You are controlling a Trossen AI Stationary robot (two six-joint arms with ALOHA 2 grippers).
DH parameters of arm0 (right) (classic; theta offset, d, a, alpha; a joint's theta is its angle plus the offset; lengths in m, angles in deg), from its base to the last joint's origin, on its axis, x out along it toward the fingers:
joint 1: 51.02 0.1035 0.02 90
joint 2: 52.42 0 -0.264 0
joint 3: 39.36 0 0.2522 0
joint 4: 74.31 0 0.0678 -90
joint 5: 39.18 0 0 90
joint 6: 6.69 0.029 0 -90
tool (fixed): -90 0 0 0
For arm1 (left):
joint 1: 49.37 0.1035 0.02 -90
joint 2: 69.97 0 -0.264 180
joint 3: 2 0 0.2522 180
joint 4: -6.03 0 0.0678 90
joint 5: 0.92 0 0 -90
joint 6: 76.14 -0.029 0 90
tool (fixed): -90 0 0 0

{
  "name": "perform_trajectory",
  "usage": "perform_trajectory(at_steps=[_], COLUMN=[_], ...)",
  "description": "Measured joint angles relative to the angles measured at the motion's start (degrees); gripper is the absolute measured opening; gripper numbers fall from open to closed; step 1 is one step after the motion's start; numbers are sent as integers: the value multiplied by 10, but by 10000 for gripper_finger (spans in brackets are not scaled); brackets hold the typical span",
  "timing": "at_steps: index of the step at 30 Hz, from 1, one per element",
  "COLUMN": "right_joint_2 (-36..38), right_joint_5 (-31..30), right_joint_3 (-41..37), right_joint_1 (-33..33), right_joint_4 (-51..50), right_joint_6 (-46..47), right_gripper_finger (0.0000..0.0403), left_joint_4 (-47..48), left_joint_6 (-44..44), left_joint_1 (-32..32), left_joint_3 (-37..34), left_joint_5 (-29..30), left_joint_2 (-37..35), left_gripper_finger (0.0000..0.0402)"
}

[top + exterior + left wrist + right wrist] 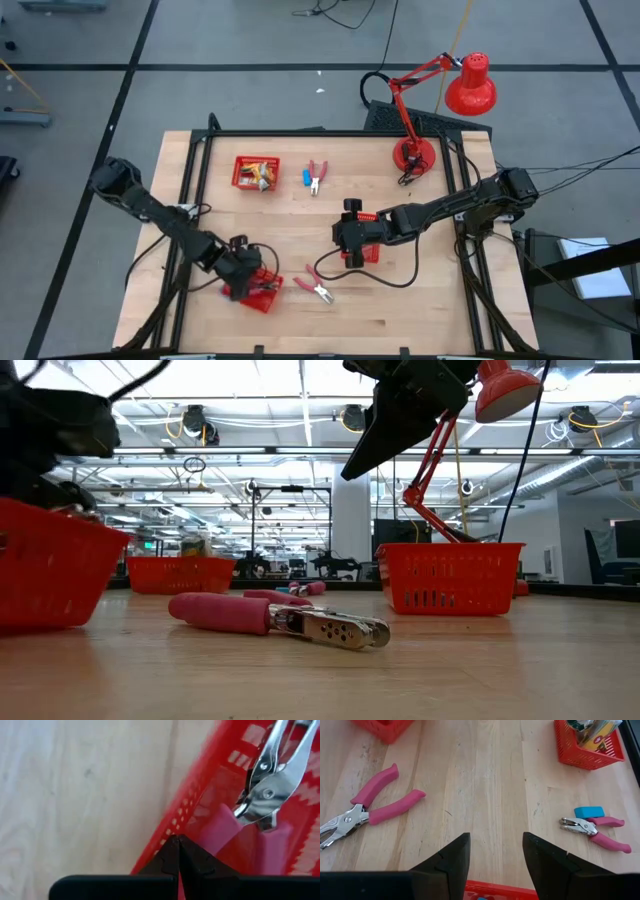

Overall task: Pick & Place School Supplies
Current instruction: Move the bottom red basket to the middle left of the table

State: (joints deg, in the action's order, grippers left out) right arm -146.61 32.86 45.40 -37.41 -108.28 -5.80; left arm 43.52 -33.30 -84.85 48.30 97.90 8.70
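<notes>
A pink-handled punch tool (315, 288) (280, 618) (370, 810) lies flat on the table between my two grippers. A second one (317, 177) (595, 832) lies farther off, next to a light-blue block (305, 178) (588, 812). A third pink-handled tool (265, 785) sits inside the near-left red basket (260, 292) (50, 570). My left gripper (245, 272) (178, 851) is shut at that basket's wall. My right gripper (350, 235) (495, 855) hangs open over the table's middle, just above another red basket (368, 252) (450, 575). My left gripper is shut on the near-left basket's mesh wall at its rim (192, 820). A red sliver (180, 882) shows between the two fingers, so the wall is pinched between them. The basket sits at a slant to the table's edges. Whether it is lifted, I cannot tell.
A third red basket (256, 172) (590, 750) with yellow and mixed pieces stands at the far left. The red desk lamp's base (413, 155) stands at the far right, its head (470, 85) beyond the table. Bare wood lies along the near edge and near right.
</notes>
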Motion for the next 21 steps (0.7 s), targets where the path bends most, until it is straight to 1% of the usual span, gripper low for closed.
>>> perform_trajectory(at_steps=[5,13,14,18,21], right_joint_2=[0,0,0,0,-9], right_joint_5=[0,1,5,55,63], right_joint_3=[0,0,0,0,1], right_joint_1=[0,0,1,8,22], right_joint_4=[0,0,0,6,34], right_joint_6=[1,0,0,9,18], right_gripper_finger=[171,171,171,171,171], left_joint_4=[3,56,61,71,80], left_joint_6=[-31,-60,-68,-113,-153], left_joint_1=[25,88,99,145,175], left_joint_3=[-1,-1,-1,-1,-1], left_joint_5=[5,71,79,111,136], left_joint_2=[0,0,0,0,-10], left_gripper_finger=[1,0,0,0,0])
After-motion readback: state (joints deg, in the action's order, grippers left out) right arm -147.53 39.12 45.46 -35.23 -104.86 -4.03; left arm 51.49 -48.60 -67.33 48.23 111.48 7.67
